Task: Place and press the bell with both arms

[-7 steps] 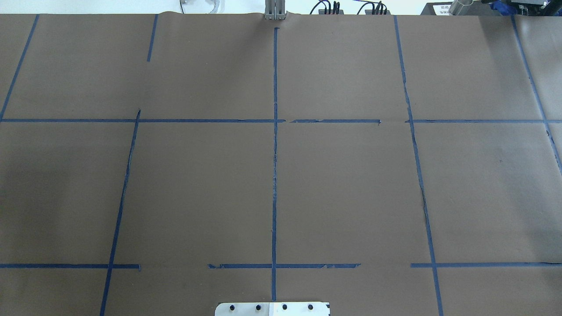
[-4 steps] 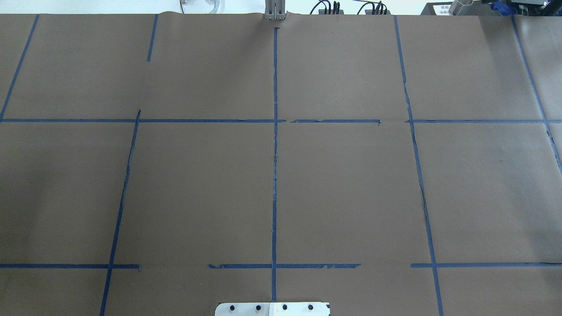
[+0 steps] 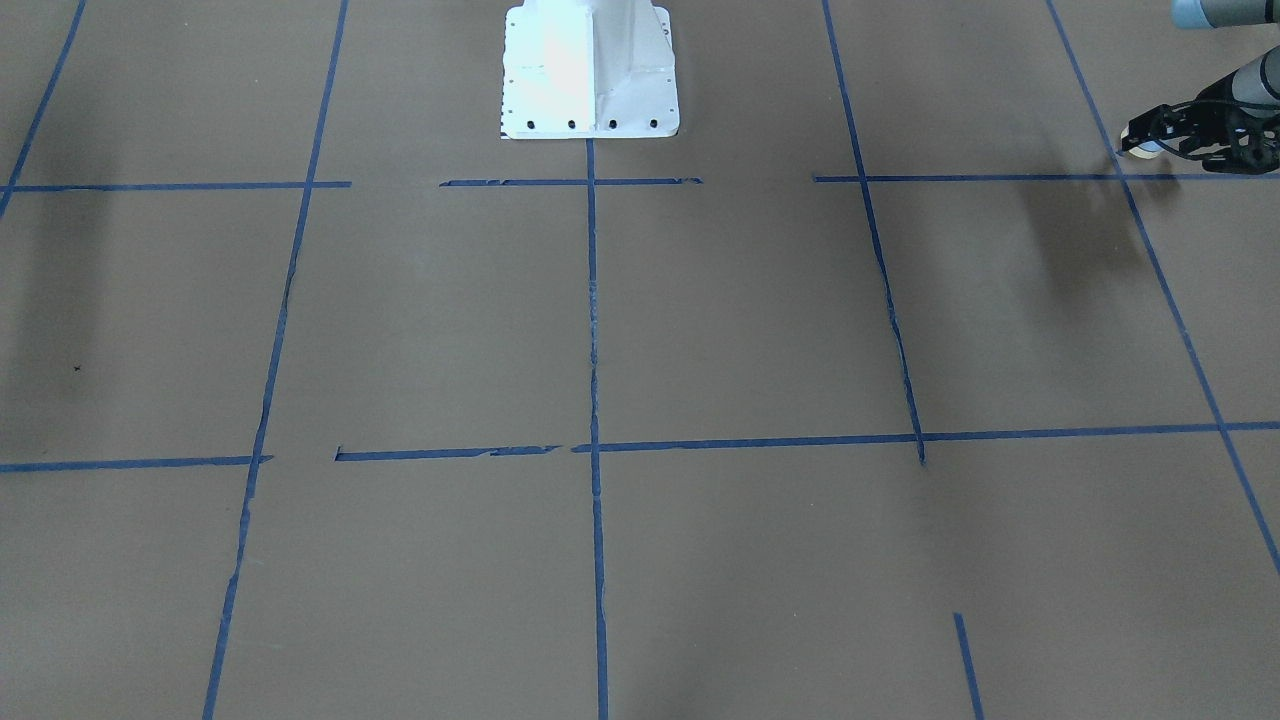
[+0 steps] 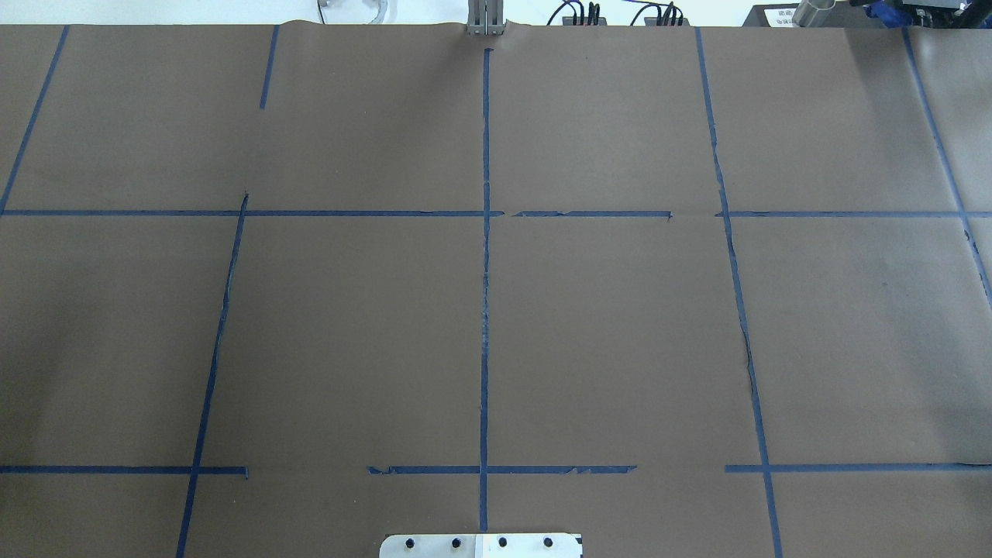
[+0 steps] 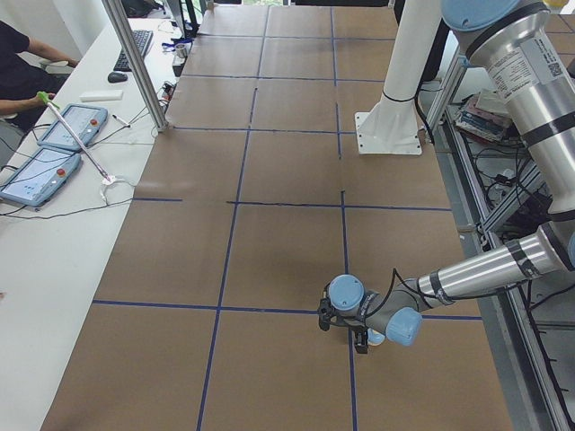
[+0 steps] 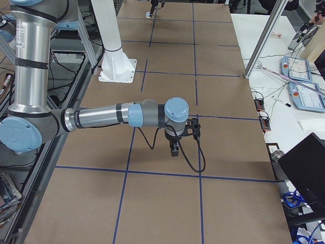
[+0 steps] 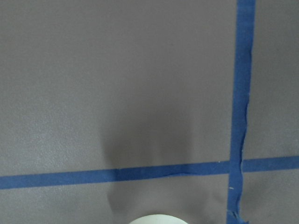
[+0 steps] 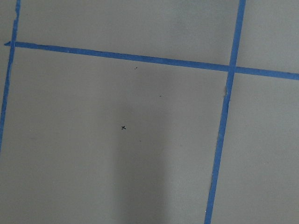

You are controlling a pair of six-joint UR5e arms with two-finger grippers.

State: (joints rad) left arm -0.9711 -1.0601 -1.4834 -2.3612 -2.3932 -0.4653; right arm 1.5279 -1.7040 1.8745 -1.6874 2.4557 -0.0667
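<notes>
The bell (image 3: 1149,150) shows as a small pale round thing between the open fingers of my left gripper (image 3: 1140,142), at the far right top of the front-facing view, standing on the table. The left wrist view shows only its cream top (image 7: 156,219) at the bottom edge, near a blue tape crossing. In the exterior left view the left gripper (image 5: 358,338) hangs low over the table. My right gripper (image 6: 174,151) points down above the table in the exterior right view. It is open. Neither arm shows in the overhead view.
The table is covered in brown paper (image 4: 620,325) marked with a grid of blue tape lines (image 4: 485,310). The white pedestal base (image 3: 590,70) stands at the robot's edge. An operator's desk with tablets (image 5: 54,153) runs along the far side.
In the overhead view the table looks much the same. Nothing there has moved.
</notes>
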